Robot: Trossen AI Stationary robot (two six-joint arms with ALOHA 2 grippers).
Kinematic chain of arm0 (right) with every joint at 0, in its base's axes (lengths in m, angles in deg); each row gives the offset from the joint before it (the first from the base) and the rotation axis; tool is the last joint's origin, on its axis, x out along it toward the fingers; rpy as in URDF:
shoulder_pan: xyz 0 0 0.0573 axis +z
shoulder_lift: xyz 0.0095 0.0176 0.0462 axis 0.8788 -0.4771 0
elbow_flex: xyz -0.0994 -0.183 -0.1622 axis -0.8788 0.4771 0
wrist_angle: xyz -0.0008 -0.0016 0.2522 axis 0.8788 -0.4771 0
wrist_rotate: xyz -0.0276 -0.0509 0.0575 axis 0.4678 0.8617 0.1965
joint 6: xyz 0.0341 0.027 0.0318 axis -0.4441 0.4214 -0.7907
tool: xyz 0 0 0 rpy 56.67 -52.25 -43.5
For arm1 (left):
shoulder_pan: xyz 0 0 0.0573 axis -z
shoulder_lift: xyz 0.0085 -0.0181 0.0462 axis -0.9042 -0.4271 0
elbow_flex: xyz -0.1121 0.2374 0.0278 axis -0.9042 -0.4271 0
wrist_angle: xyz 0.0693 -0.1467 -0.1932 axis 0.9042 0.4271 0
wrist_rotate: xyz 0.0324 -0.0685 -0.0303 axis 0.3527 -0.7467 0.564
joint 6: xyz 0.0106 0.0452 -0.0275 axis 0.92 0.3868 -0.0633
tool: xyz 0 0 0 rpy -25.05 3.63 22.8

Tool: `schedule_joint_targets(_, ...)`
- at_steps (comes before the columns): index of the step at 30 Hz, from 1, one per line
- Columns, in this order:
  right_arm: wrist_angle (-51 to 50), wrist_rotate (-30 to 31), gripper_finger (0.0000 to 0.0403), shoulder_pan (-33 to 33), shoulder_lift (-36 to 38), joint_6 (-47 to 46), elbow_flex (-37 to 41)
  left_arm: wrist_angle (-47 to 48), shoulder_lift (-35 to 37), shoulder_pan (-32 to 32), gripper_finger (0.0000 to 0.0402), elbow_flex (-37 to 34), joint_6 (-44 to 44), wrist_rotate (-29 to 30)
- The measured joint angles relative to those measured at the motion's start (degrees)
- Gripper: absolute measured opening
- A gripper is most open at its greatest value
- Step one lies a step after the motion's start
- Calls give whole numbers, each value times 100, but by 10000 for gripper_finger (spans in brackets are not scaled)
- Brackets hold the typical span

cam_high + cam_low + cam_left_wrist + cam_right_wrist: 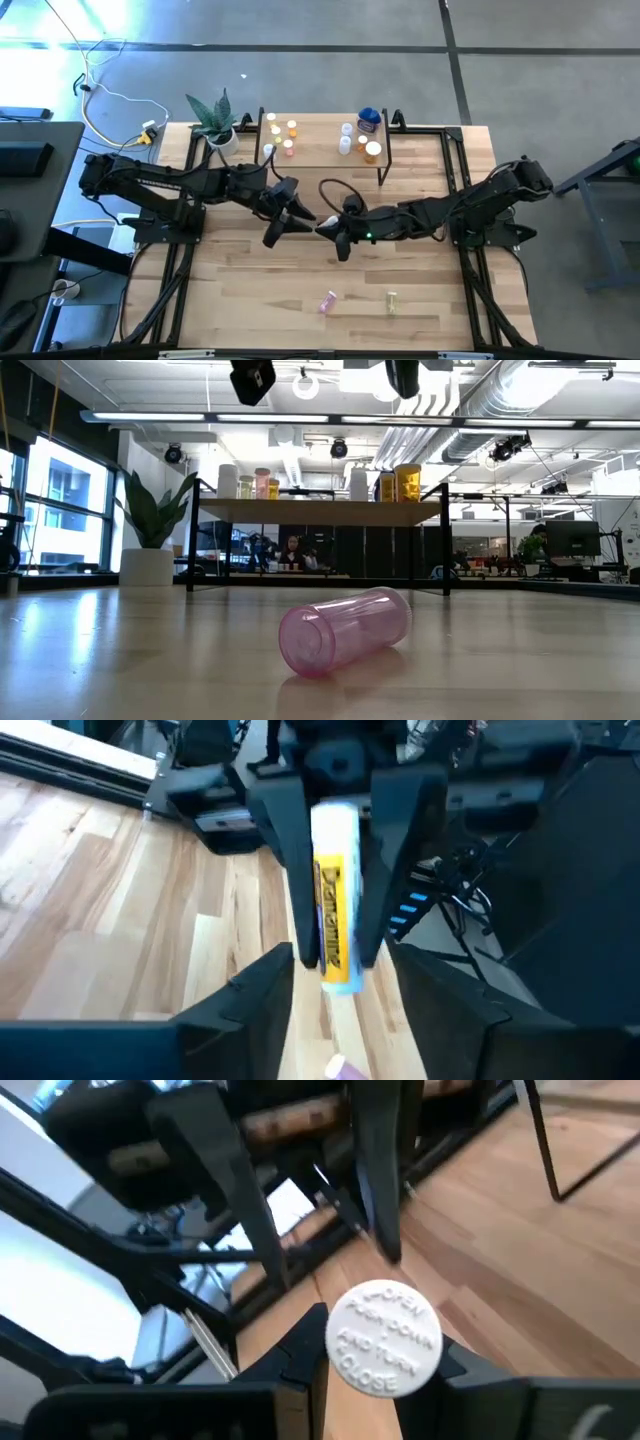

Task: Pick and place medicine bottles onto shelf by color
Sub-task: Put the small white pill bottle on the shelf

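Observation:
A small bottle [333,910] with a white cap and a yellow label hangs above the middle of the table, with my right gripper [332,229] shut on it. My left gripper [345,1010] faces it, open. Its fingers stand on either side of the bottle's free end without touching. The shelf [320,150] at the table's far edge carries two groups of medicine bottles, left [281,135] and right [358,136]. A pink bottle [345,630] and a yellow-green one [392,302] lie on their sides near the front edge. My right gripper pinches the bottle's labelled sides [318,905] between its two fingers [290,870], which lie along the bottle. The white cap [385,1338] faces back toward the wrist, and the other end [340,980] points at my left gripper. The bottle is lifted clear of the table.
A potted plant [220,128] stands at the shelf's left end. The shelf's thin black legs [383,160] reach down to the tabletop. Bare wood [250,280] lies between the arms and the two fallen bottles.

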State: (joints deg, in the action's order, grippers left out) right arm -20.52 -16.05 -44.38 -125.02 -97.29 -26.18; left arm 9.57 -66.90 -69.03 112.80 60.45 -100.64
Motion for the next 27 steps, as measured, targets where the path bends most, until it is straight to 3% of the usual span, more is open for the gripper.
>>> schedule_joint_targets(6,-233,-272,67,-64,0,-235,0,60,-11,-258,190,2,44,1)
schedule_joint_targets(15,-190,-750,67,-323,131,168,-180,188,137,-561,178,0,90,-307)
schedule_joint_targets(27,-233,-1443,67,-850,140,566,-477,131,170,-626,177,-2,90,-62)
